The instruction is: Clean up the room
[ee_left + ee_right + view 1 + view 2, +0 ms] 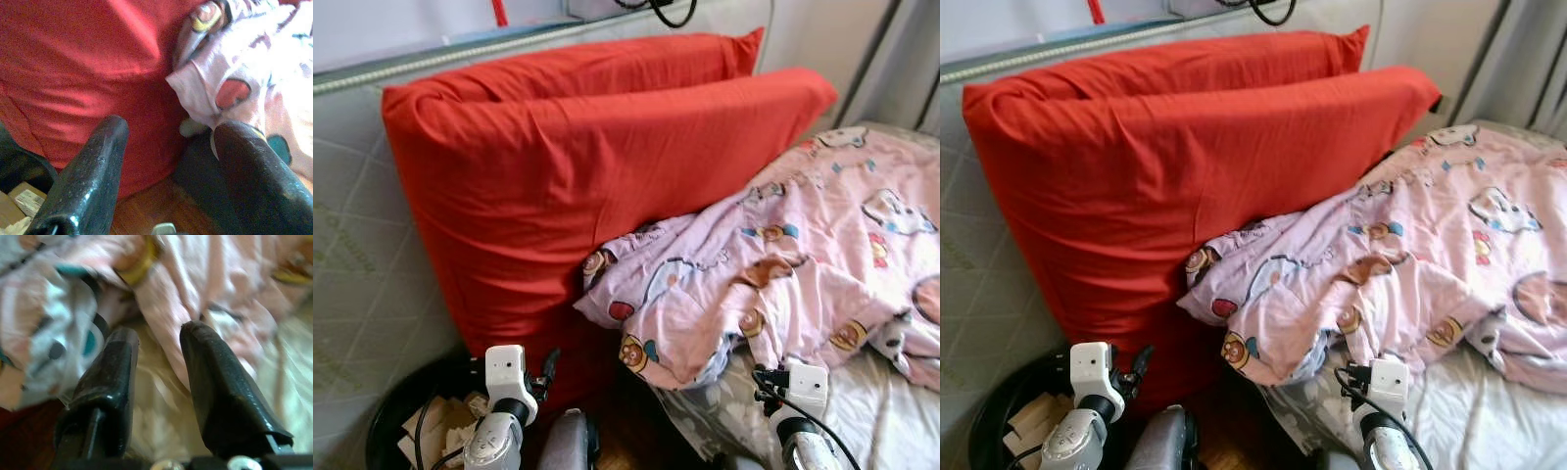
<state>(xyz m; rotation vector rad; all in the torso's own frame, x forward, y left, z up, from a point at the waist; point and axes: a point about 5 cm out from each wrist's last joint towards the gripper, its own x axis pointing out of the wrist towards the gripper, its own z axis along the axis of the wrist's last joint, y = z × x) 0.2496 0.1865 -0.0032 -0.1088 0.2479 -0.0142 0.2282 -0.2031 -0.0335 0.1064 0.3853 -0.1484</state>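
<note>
One big red folded mattress leans upright against a grey quilted mattress (352, 274). A pink cartoon-print quilt (783, 264) lies crumpled on the bed, its near corner resting against the red mattress. My left gripper (175, 126) is open and low, with nothing between its fingers; it faces the base of the red mattress (73, 63) and the quilt corner (230, 73). My right gripper (159, 330) is open just short of the quilt's hanging edge (161, 279), above the pale sheet; that view is blurred.
A black bin (396, 411) holding paper and cardboard scraps stands on the floor at lower left, beside my left arm (504, 392). A strip of dark wooden floor (626, 446) runs between bin and bed. A grey patterned sheet (891, 421) covers the bed at right.
</note>
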